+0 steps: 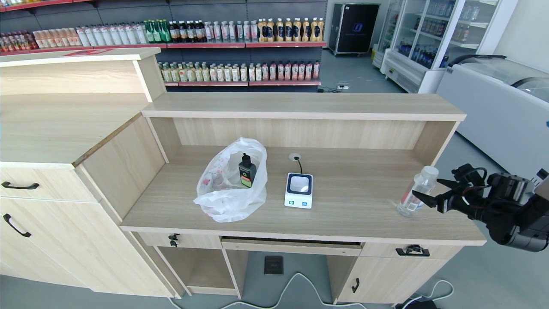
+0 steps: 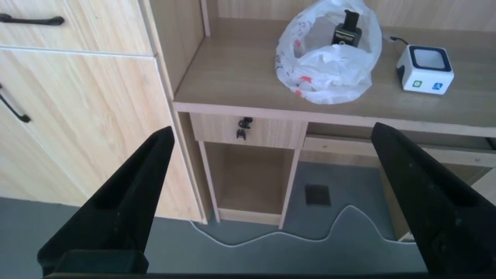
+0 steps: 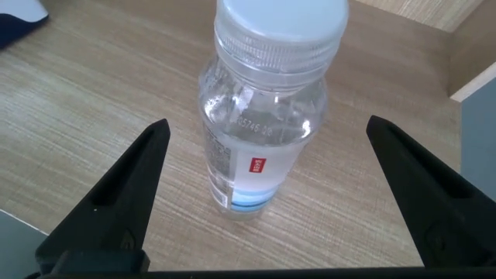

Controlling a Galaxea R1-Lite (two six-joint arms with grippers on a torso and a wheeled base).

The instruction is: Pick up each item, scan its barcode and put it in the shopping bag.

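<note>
Clear plastic water bottle with white cap (image 1: 418,191): upright near the front right corner of the pale wooden counter (image 1: 343,189), not yet gripped.
Right gripper (image 1: 425,188): spread wide, bottle between its tips.
Left gripper (image 2: 273,133): wide open and empty, low before the counter front.
Pick-up step: likely next, close on the bottle's body, then lift.
White box scanner (image 1: 299,190): mid-counter, dark window up.
Translucent plastic shopping bag (image 1: 223,193): just left of the scanner, with a dark black-capped bottle (image 1: 247,171) inside.

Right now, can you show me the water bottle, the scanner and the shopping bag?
water bottle (image 3: 260,151): right wrist view, on its clear body below the cap.
scanner (image 1: 299,184): head view, on its dark scan window.
shopping bag (image 1: 227,204): head view, on its crumpled front.
</note>
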